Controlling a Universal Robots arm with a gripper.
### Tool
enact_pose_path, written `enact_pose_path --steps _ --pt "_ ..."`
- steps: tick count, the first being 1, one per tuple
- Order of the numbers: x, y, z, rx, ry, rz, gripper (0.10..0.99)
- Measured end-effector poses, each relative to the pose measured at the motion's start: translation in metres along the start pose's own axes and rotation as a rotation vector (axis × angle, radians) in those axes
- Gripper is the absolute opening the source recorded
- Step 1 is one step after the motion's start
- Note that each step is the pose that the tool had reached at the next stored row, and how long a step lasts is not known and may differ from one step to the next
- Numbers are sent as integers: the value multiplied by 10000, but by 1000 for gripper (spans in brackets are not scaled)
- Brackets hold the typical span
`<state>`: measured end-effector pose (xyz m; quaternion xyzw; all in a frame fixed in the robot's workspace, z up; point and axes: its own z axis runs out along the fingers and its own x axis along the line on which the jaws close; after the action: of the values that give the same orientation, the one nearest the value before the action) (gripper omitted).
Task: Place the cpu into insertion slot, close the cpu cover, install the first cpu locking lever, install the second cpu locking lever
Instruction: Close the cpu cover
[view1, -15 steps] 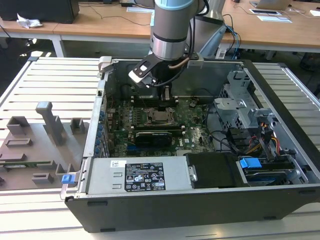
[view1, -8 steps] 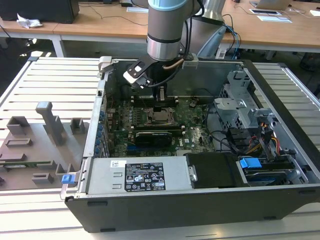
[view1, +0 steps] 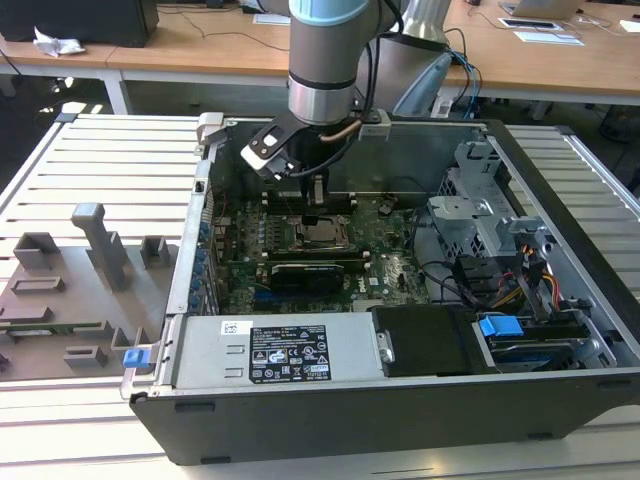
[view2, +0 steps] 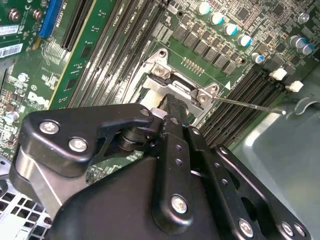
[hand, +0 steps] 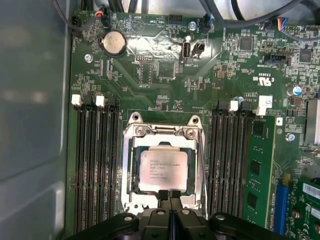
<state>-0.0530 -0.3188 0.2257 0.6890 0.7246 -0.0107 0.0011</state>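
**Risk of a slip at the cover's edge**

The cpu (hand: 164, 170) sits flat in the insertion slot (hand: 135, 165), silvery top up; the cpu cover (hand: 162, 131) appears to lie down around it, with the chip showing through its window. The tool (hand: 170, 196) is clenched with its fingers together and nothing between them; its tip is at the cover's edge, though contact cannot be confirmed.

The likeliest fault, in my judgement, is the narrow tip skidding off the thin frame onto the chip or the board beside the slot; an off-centre push would cause it. A thin locking lever (view2: 250, 104) runs out from the slot's corner and looks unlatched; if so, the cover is not clamped and could lift or shift.

Memory slots (hand: 95, 165) flank the insertion slot closely on both sides, so there is little room for sideways error; their pale latches stand just past its corners. A coin cell (hand: 114, 42) lies well beyond the slot, and the case wall (hand: 30, 125) rises outside one memory bank. In the exterior view a long black card (view1: 310, 275) lies near the slot and cables (view1: 450, 280) hang to the exterior view's right of it; the computer case (view1: 400, 410) rests on the table (view1: 110, 150).
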Motion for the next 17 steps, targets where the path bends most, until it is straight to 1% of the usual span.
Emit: enact_pose_path --steps 2,3,5,6,8,15,17 --pt "2 -27 21 0 0 0 106" --pt "5 -68 44 0 0 1 106" --pt "8 -103 78 0 0 0 106" --pt "15 -114 136 -1 1 -1 106" --pt "21 -115 159 1 -1 0 106" --pt "29 -119 204 1 -3 -4 106" --pt "31 -95 205 -1 1 -14 106"
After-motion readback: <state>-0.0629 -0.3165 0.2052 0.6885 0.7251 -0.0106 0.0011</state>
